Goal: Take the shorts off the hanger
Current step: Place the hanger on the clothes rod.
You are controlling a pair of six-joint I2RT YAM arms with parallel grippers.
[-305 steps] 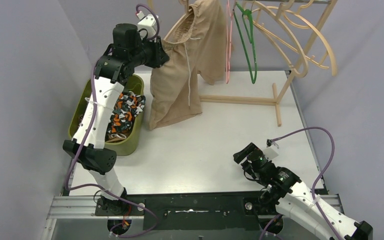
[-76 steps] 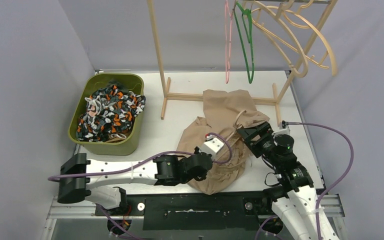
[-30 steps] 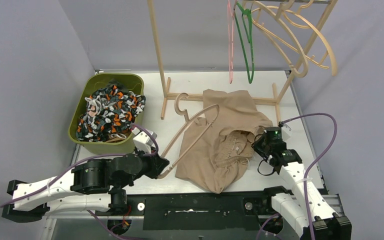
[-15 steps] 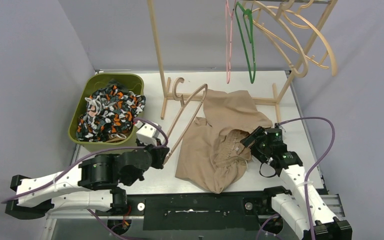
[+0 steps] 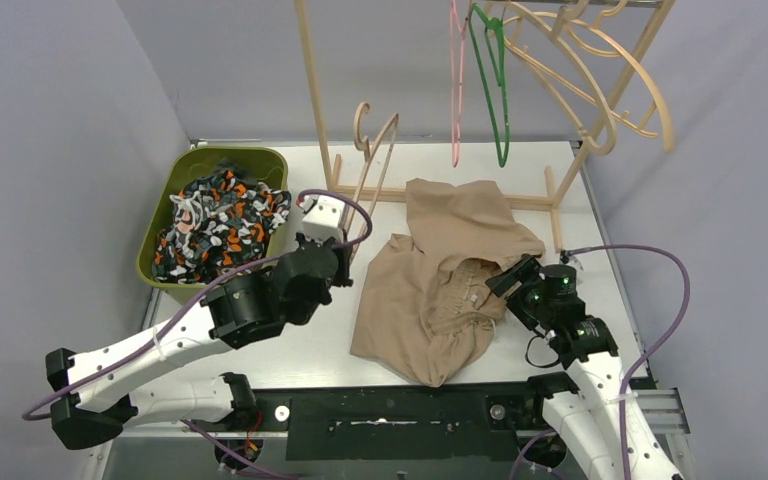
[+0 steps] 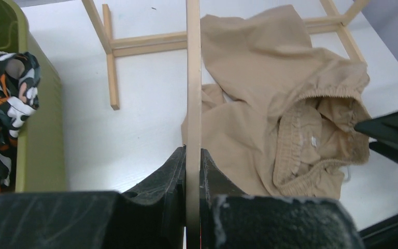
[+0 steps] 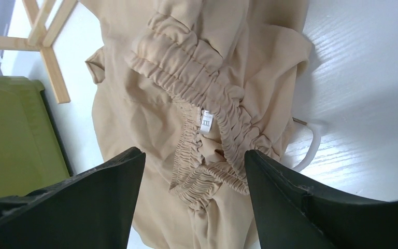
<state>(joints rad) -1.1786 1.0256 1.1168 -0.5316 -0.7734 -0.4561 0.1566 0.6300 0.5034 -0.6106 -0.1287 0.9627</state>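
Observation:
The beige shorts [image 5: 440,290] lie crumpled on the white table, off the hanger, with the gathered waistband [image 7: 207,104] facing up. My left gripper [image 5: 342,262] is shut on the bare wooden hanger [image 5: 378,155], which it holds upright left of the shorts. In the left wrist view the hanger's bar [image 6: 193,78] runs straight up from between the jaws of that gripper [image 6: 193,155]. My right gripper [image 5: 506,281] hovers open over the waistband's right end. Its fingers [image 7: 109,187] straddle the cloth without touching it, and nothing is held in the gripper [image 7: 194,155].
A green bin [image 5: 160,215] at the left holds camouflage shorts [image 5: 220,220]. The wooden rack [image 5: 315,110] stands at the back with pink, green [image 5: 495,90] and wooden hangers, its base bars [image 5: 480,196] on the table. A white drawstring [image 7: 311,150] loops beside the waistband.
My left gripper has moved the hanger down and away from the rack, clear of the shorts. My right gripper has stayed open and moved up over the waistband.

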